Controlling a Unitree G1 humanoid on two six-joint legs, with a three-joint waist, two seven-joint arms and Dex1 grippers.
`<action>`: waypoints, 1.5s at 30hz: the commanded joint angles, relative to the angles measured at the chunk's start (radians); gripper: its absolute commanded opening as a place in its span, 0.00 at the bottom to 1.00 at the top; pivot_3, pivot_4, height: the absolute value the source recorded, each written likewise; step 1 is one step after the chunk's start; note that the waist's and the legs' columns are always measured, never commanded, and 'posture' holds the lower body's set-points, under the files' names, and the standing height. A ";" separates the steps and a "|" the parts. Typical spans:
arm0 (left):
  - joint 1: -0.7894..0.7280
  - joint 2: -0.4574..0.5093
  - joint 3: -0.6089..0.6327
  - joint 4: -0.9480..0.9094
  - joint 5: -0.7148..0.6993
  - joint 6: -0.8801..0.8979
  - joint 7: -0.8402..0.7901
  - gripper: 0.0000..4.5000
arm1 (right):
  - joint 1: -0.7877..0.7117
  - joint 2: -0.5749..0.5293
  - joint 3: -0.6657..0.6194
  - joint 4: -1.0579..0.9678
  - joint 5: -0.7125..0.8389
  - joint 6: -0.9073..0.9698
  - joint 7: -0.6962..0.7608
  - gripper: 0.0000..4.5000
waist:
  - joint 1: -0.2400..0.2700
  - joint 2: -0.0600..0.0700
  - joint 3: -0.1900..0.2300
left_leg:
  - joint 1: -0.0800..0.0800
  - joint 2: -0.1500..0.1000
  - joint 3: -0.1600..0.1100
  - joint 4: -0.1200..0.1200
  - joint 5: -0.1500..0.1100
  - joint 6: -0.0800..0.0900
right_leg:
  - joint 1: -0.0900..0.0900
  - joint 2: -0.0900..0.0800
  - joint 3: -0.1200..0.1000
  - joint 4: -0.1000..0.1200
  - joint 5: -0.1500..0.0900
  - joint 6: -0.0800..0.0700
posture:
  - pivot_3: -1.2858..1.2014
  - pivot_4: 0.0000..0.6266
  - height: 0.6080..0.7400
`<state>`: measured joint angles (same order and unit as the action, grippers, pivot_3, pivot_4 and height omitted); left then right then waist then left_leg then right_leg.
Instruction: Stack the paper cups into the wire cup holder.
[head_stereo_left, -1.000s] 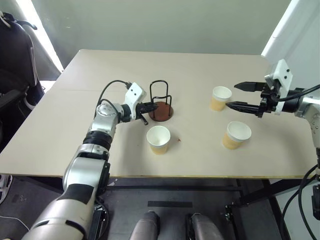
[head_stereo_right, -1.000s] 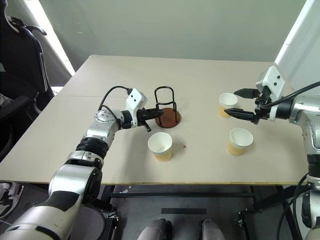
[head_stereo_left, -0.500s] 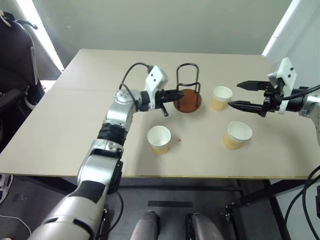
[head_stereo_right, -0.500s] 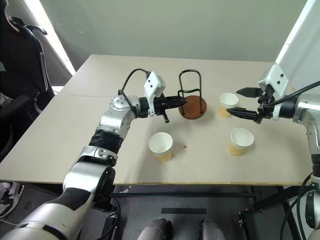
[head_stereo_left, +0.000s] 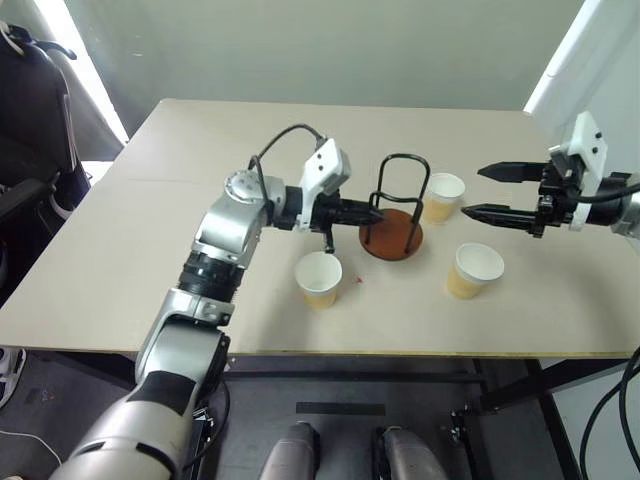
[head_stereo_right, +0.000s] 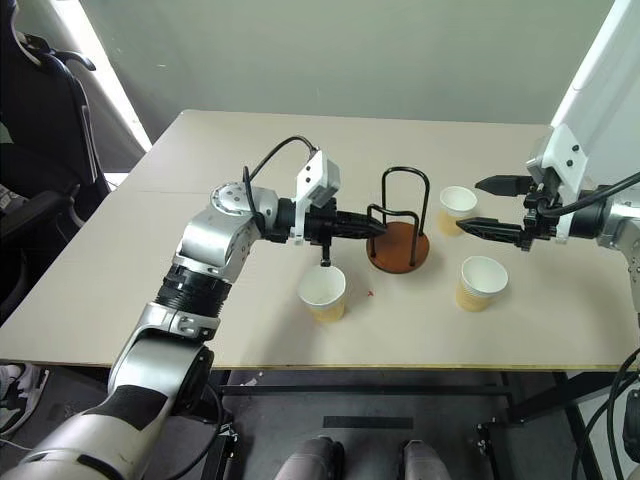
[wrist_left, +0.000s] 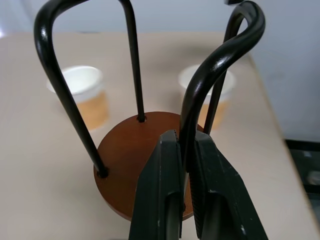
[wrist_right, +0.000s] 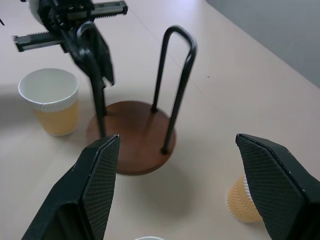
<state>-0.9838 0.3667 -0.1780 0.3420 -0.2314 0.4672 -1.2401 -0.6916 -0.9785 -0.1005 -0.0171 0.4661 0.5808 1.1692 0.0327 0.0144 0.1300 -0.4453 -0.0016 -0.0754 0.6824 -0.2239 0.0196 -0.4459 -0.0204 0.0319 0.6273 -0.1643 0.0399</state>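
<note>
Evidently we have our left hand (wrist_left: 183, 150) clenched on the wire cup holder (head_stereo_left: 396, 212), tilting it toward the paper cups (head_stereo_left: 441, 196); our right hand (head_stereo_left: 492, 192) waits released.

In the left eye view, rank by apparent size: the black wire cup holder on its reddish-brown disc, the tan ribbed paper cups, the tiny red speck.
1. Black wire cup holder.
2. Three tan ribbed paper cups: alike, unranked.
3. Red speck.
</note>
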 joint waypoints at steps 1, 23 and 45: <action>0.002 -0.012 0.007 -0.049 -0.031 0.019 0.007 0.02 | 0.001 -0.029 -0.045 -0.035 0.019 0.004 0.007 0.84 | 0.000 0.000 0.000 | 0.000 0.000 0.000 0.000 0.000 0.000 | 0.000 0.000 0.000 0.000 0.000 0.000 | 0.52 0.24 1.00; 0.037 -0.037 -0.077 0.015 0.037 -0.091 0.016 0.02 | 0.117 -0.207 -0.134 -0.156 0.144 0.099 0.145 0.84 | 0.002 0.000 0.000 | 0.001 -0.001 0.000 0.001 0.000 0.000 | 0.002 0.000 0.000 0.000 -0.002 0.004 | 0.52 0.24 1.00; 0.068 -0.038 -0.110 -0.031 0.028 -0.057 -0.013 0.57 | 0.121 -0.211 -0.128 -0.158 0.132 0.082 0.135 0.84 | 0.002 0.000 0.000 | 0.001 -0.001 0.001 0.001 0.000 0.001 | 0.003 0.000 0.000 0.000 -0.002 0.005 | 0.52 0.24 1.00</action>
<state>-0.9170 0.3298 -0.2928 0.3508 -0.1925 0.4120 -1.2445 -0.5634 -1.1645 -0.1863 -0.1617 0.5956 0.6765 1.3093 0.0350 0.0145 0.1300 -0.4444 -0.0022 -0.0747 0.6837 -0.2241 0.0205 -0.4433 -0.0208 0.0321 0.6275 -0.1665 0.0447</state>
